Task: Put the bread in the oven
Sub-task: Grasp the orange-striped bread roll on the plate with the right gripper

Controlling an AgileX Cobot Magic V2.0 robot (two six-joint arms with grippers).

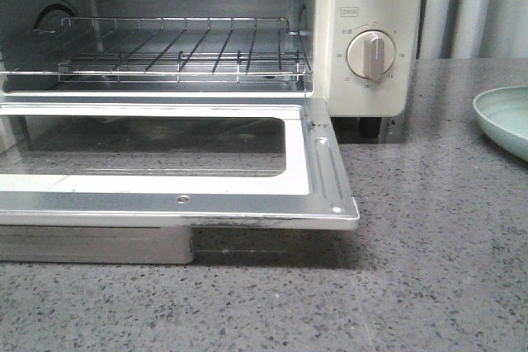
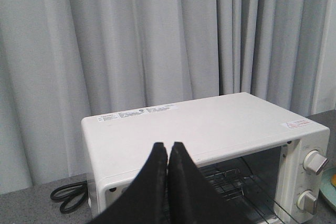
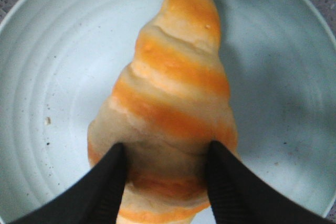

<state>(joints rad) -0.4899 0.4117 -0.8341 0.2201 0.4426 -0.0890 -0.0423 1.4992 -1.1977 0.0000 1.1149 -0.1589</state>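
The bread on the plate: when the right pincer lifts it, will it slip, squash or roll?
The bread looks glossy, so it may slip somewhat. The right pincer sits astride its wide part, whose rounded flanks could let it pivot. It looks puffy, so probably light and squashable. On the smooth plate, its tapered shape might roll if nudged.

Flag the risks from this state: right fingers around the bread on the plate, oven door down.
1. The right gripper grips the bread at its wide part; the glossy roll could pivot or slip on lifting.
2. The open door juts forward; a low carry could clip it.
3. The left gripper, fingers together, hovers above the oven and may crowd the approach.
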